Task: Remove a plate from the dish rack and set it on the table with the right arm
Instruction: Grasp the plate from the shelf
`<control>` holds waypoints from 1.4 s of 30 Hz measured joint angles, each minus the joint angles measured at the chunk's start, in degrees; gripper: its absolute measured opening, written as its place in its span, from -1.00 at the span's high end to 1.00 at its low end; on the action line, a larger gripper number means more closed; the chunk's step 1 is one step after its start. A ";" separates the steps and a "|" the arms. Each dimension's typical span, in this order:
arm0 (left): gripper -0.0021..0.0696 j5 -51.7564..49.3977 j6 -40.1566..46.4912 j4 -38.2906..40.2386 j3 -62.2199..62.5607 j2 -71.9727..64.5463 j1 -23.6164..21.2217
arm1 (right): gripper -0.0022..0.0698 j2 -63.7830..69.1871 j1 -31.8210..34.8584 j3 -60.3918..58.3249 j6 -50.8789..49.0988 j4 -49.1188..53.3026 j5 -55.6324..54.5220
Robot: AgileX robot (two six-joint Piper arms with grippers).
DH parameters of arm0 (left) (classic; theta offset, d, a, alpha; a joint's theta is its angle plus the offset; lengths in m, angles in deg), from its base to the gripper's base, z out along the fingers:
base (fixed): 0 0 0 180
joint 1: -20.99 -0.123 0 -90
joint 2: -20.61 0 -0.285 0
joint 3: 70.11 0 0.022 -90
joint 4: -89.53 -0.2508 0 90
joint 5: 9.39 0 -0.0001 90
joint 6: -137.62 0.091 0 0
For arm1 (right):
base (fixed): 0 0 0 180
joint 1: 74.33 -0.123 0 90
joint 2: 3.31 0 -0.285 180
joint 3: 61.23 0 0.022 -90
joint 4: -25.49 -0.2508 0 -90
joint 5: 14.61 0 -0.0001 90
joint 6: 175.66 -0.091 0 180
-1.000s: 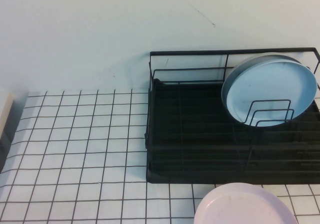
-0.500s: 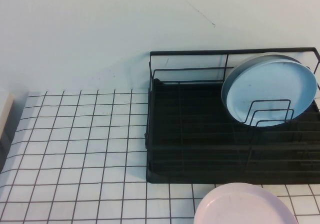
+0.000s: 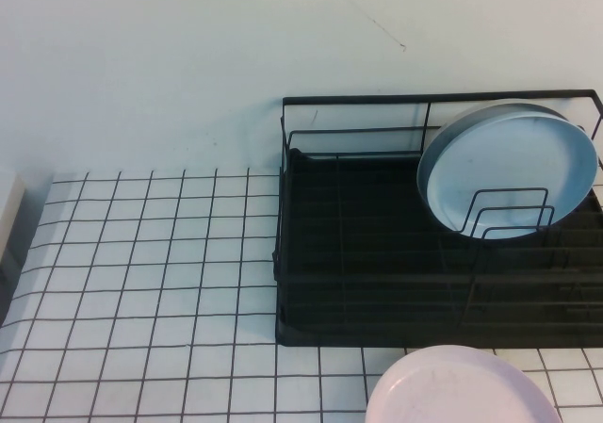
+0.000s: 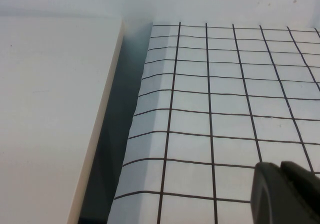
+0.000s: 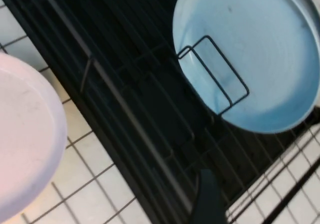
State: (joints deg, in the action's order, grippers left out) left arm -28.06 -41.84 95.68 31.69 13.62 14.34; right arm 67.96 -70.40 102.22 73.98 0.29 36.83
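Three plates are showing, a grey one behind the light blue one. The light blue plate [image 3: 509, 170] is standing on edge in the right part of the dish rack [image 3: 377, 291], toward the rack's far side, leaning back against the far rail with its hollow face turned toward the robot. Upright wire dividers [image 3: 509, 214] are crossing in front of its lower half. In the right wrist view, the same blue plate [image 5: 250, 54] is sitting behind a wire loop [image 5: 215, 74], with the dark bars of the rack [image 5: 130, 109] running below it.

The pink plate [image 3: 462, 385] is lying flat on the worktop [image 3: 151, 282], just in front of the rack's near edge; whether rim and rack are touching cannot be told. It is partly cut off by the near edge of the high view. From the right wrist it is showing as a pale curve [image 5: 25, 144] beside the rack.

Neither arm is appearing in the high view. The right pincer [image 5: 207, 199] is showing only as a dark tip hanging over the rack's near side, apart from the blue plate; whether it is spread or pressed together cannot be told. The left pincer [image 4: 287, 194] is hovering over bare worktop grid [image 4: 210, 99] far to the left, near a white block [image 4: 50, 114] beside the worktop's edge. Its two dark tips are lying pressed together, pinching nothing.
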 joint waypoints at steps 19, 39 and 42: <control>0.95 0.00 0.00 0.00 0.00 0.00 0.00 | -0.19 41.93 -2.07 33.68 19.35 -7.91 3.28; 0.95 0.00 0.00 0.00 0.00 0.00 0.00 | -0.04 46.14 -5.13 34.04 25.95 -8.12 -1.63; 0.95 0.00 0.00 0.00 0.00 0.00 0.00 | -0.03 47.48 -5.13 34.04 26.16 -8.12 -2.90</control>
State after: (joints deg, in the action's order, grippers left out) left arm -28.06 -41.84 95.68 31.69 13.62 14.34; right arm 115.44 -75.53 136.26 100.14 -7.84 33.93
